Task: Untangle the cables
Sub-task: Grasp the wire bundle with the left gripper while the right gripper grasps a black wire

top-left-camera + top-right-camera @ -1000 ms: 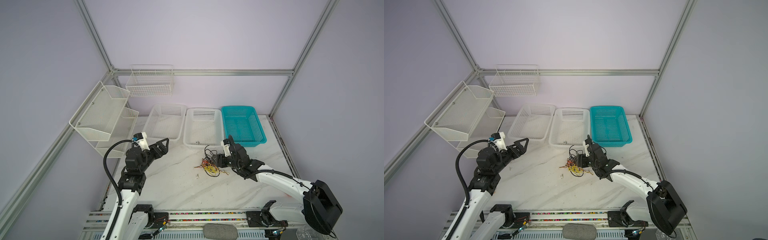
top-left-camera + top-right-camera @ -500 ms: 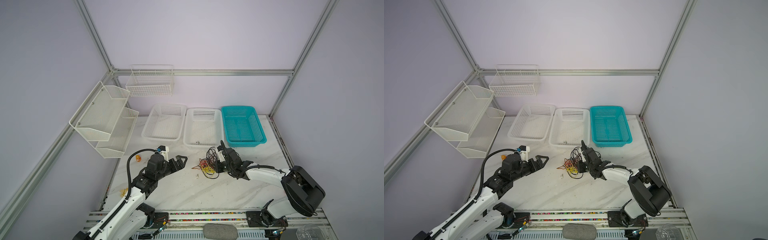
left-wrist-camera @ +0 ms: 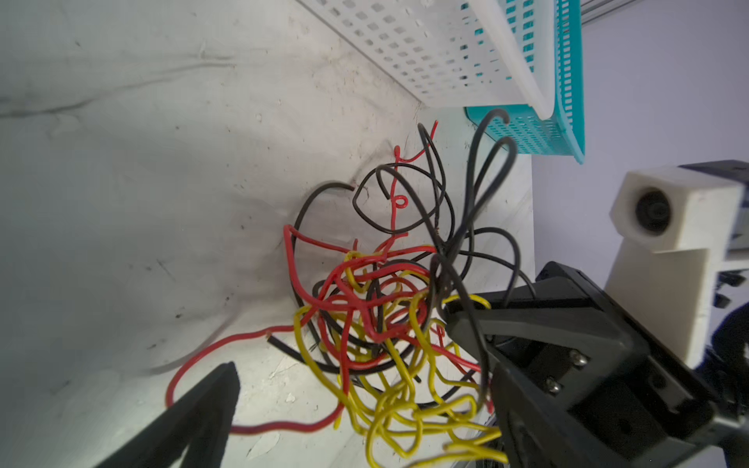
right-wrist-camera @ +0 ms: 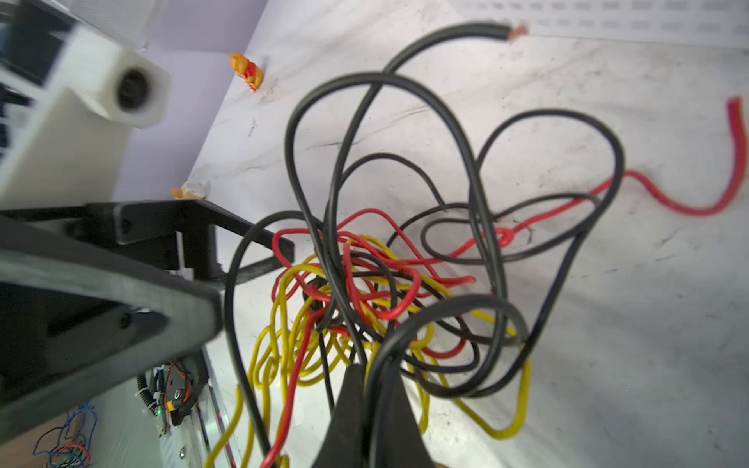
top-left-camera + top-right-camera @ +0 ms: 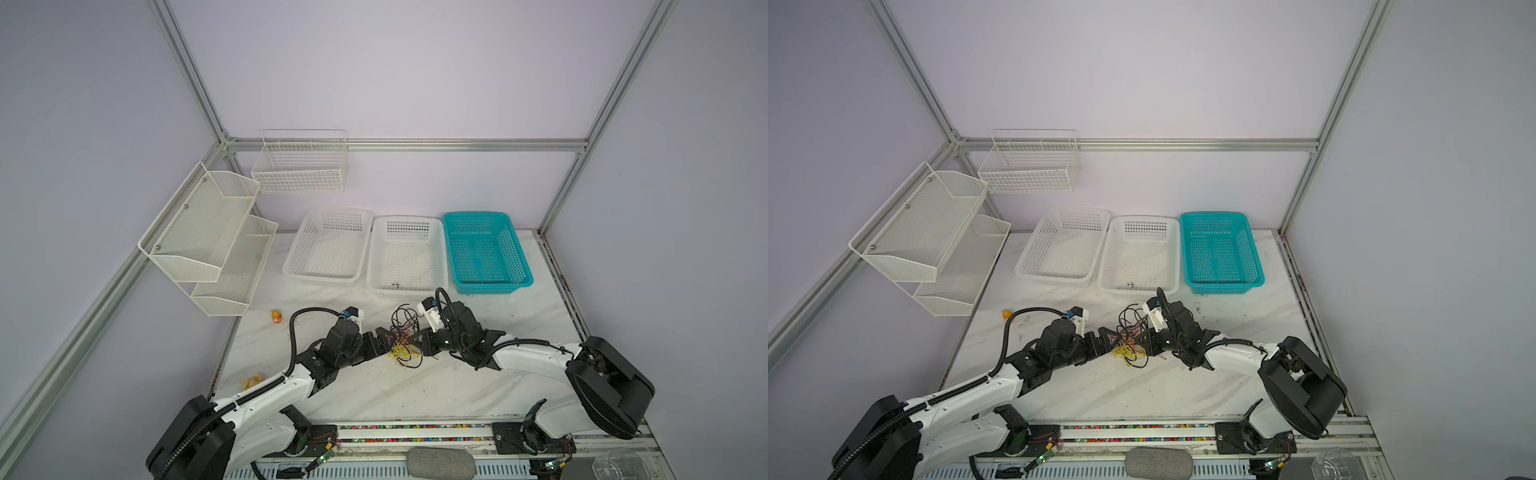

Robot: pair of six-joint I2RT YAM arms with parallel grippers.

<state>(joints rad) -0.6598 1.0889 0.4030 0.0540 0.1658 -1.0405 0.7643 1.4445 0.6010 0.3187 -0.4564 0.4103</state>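
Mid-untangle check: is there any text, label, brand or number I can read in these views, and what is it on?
No text can be read in any view.
The cables: plain red, yellow and black insulation, no print visible.
The white baskets and teal basket: no labels seen.
The wrist camera housing: blank white.

L arm (image 5: 266, 395) & R arm (image 5: 528, 361) stretched low & fwd, wrists turned inward, tips nearly meeting. L end effector (image 5: 390, 341): jaws wide apart. R end effector (image 5: 413, 340): jaws pinched together on black cables (image 4: 356, 283).
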